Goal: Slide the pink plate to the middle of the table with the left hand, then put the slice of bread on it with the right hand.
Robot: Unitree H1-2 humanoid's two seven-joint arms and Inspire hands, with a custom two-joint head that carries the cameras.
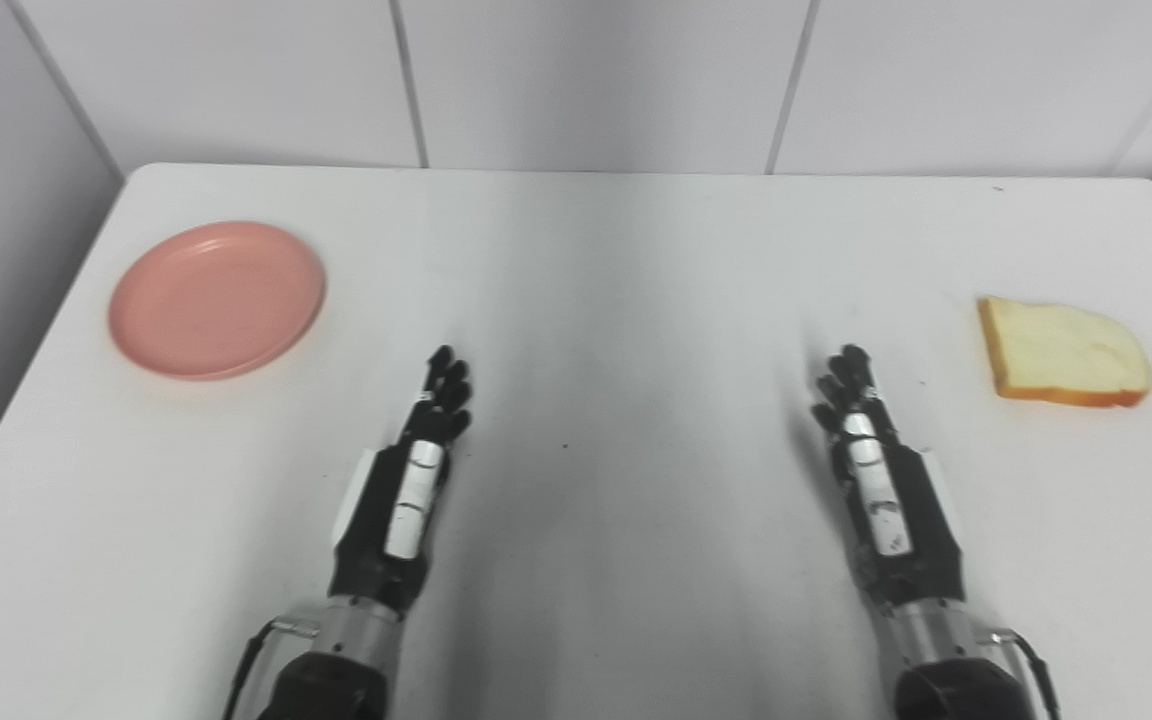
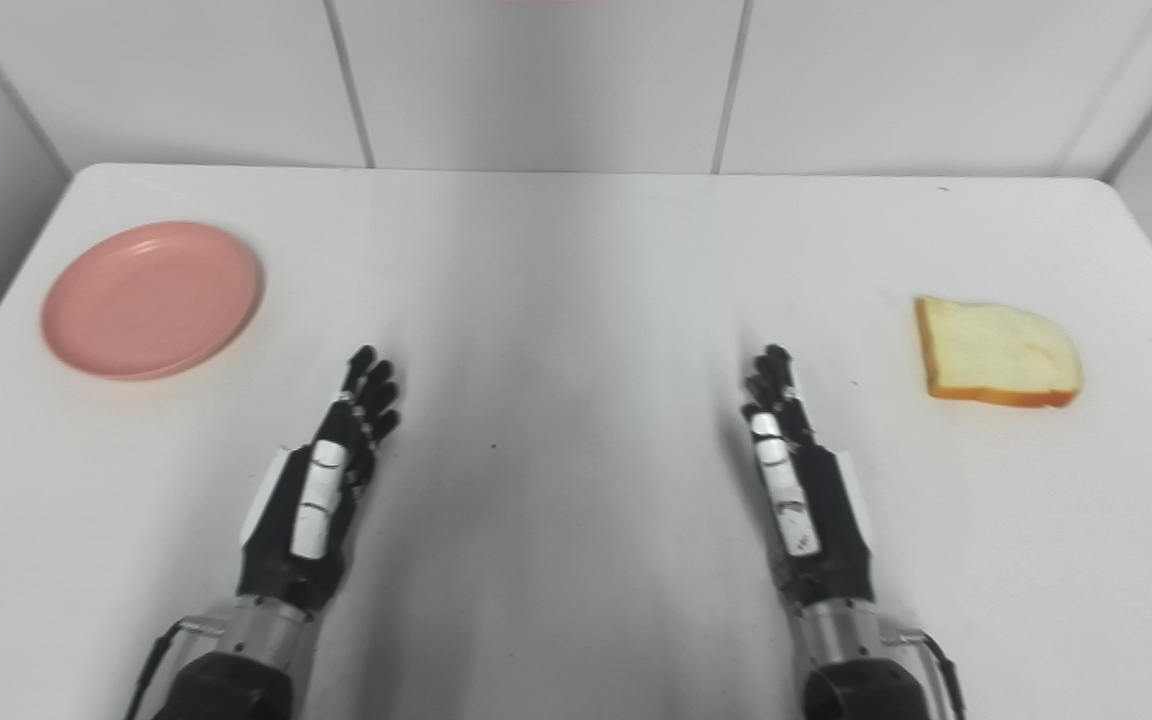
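Pink plate [image 1: 216, 299] sits at the far left of the white surface [image 1: 616, 300], bread slice [image 1: 1063, 352] far right. Left hand [image 1: 414, 470] and right hand [image 1: 876, 465] lie between them, fingers extended, holding nothing. Pushing the plate's rim off-centre could spin it or send it toward the left edge.

White table [image 1: 596, 300] with a pink plate [image 1: 217, 299] far left and bread [image 1: 1062, 353] far right. Between them, left hand [image 1: 414, 475] and right hand [image 1: 876, 470] extend forward, empty.
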